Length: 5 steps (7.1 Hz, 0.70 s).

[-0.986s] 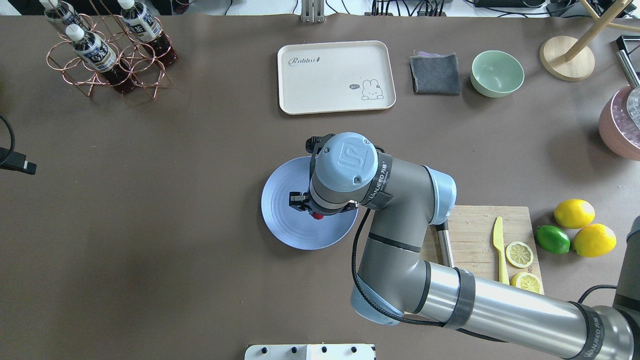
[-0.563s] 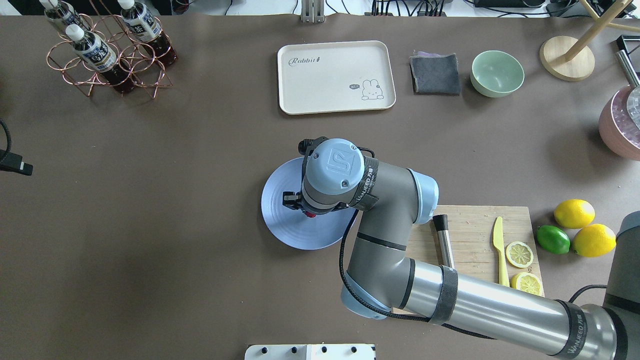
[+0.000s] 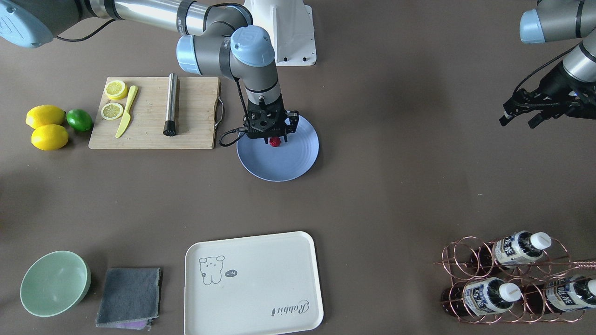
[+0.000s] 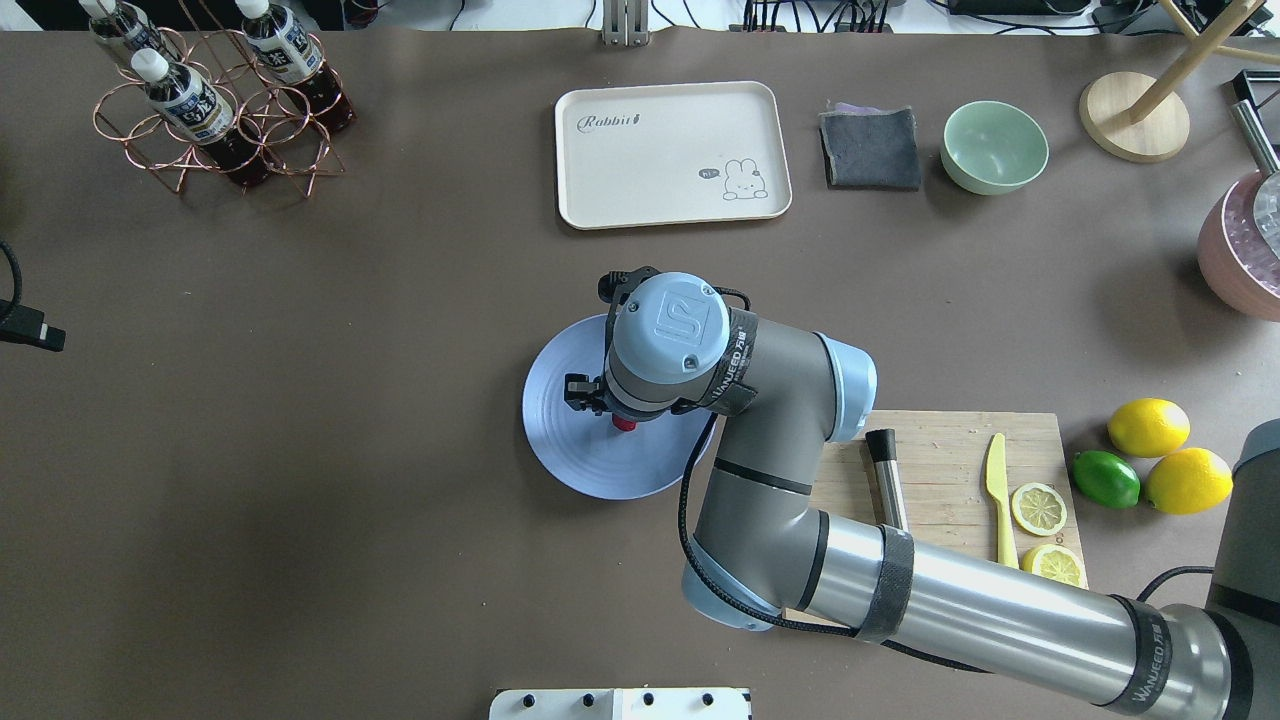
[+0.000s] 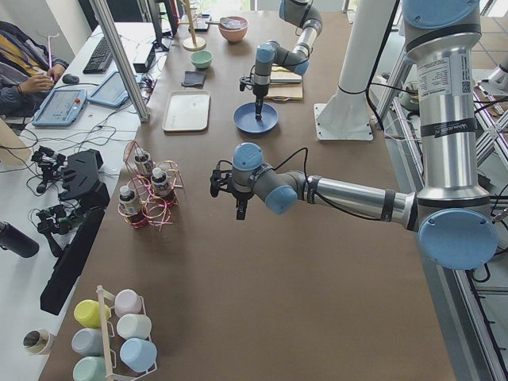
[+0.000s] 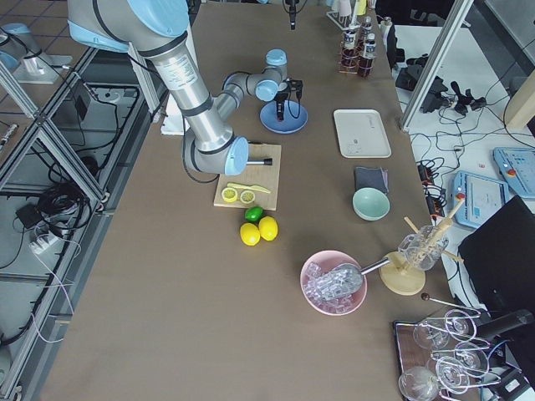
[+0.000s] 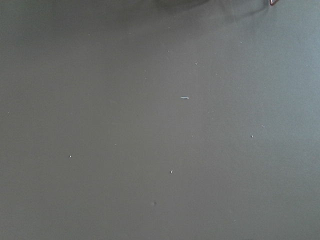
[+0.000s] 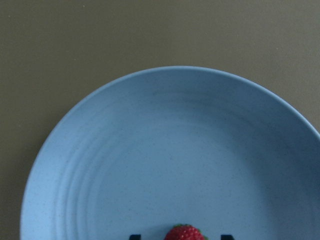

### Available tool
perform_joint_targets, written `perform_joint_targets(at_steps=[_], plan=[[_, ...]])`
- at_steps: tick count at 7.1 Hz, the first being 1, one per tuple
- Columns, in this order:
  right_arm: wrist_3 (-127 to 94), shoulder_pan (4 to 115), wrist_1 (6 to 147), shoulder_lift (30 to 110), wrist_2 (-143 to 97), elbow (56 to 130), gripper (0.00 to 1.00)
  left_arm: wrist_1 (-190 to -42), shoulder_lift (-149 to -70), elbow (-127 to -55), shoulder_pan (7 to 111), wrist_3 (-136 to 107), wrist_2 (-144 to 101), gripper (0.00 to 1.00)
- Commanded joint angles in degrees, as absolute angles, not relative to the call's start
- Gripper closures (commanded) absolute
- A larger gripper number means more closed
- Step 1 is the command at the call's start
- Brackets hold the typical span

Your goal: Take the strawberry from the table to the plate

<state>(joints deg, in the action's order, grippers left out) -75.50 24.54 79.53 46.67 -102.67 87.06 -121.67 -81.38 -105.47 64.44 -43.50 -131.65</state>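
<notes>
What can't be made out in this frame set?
1. Whether the right gripper grips the strawberry or is open around it: the right wrist view's bottom edge cuts both, and the arm covers them overhead.
2. Strawberry's contact with the plate: too small in the front view.
3. Bottle labels: too small in every view.

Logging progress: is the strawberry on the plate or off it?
On it. The strawberry lies inside the rim of the plate, and blue gaps separate it from both fingertips of the right gripper.
</notes>
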Motion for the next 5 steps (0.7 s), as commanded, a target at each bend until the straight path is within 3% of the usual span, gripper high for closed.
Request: perform_joint_targets(at_steps=[1, 3, 5], plan=[[-75.32, 26.70, 80.94, 48.15, -103.96, 91.02, 0.00, -121.55, -81.13, -106.08, 65.47, -43.95, -133.14, 0.10], [-66.52, 34.68, 88.91, 54.11, -108.79, 99.72, 0.00, -121.46, -77.37, -107.31, 71.00, -40.02, -133.33, 0.10], [-47.21, 48.53, 90.26, 66.28, -119.73, 105.35, 0.00, -117.37, -74.45, -107.49, 79.06, -26.50, -135.86, 0.09]])
